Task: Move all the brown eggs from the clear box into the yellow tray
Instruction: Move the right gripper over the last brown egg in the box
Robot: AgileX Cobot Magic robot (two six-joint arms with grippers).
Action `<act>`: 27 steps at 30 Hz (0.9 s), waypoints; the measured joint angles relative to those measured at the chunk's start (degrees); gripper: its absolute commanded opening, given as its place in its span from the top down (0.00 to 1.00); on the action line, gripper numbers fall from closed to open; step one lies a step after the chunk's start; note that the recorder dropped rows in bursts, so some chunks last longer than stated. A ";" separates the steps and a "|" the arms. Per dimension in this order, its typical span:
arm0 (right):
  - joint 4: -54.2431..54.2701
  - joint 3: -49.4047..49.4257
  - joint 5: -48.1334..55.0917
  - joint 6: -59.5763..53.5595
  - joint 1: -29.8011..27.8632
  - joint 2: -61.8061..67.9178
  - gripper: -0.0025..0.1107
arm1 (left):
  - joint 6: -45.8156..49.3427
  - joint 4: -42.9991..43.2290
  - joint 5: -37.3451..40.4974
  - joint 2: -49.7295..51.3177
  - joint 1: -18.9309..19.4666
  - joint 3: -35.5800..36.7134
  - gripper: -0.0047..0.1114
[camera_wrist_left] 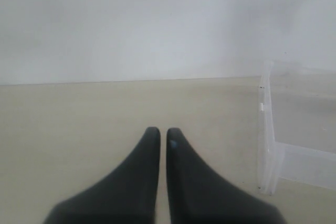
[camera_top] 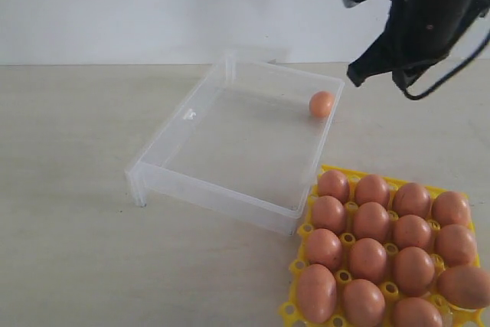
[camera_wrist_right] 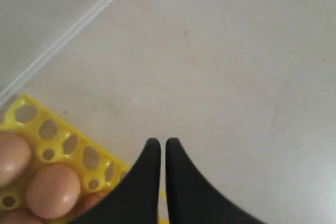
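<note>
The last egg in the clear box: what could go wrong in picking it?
1. The egg lies close to a wall of the clear box; a finger may strike that wall and shift the box.
2. The right gripper is shut; if it descends so, it may roll the egg away.
3. The yellow tray looks nearly full, leaving little room for it.

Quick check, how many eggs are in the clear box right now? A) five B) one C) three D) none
B: a single brown egg lies in the clear box, close to its far right corner, and no other egg shows inside it.
</note>
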 measured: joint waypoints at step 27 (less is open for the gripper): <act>2.52 -30.70 -9.34 27.93 3.09 32.51 0.57 | 0.00 0.00 0.00 0.00 0.00 0.00 0.92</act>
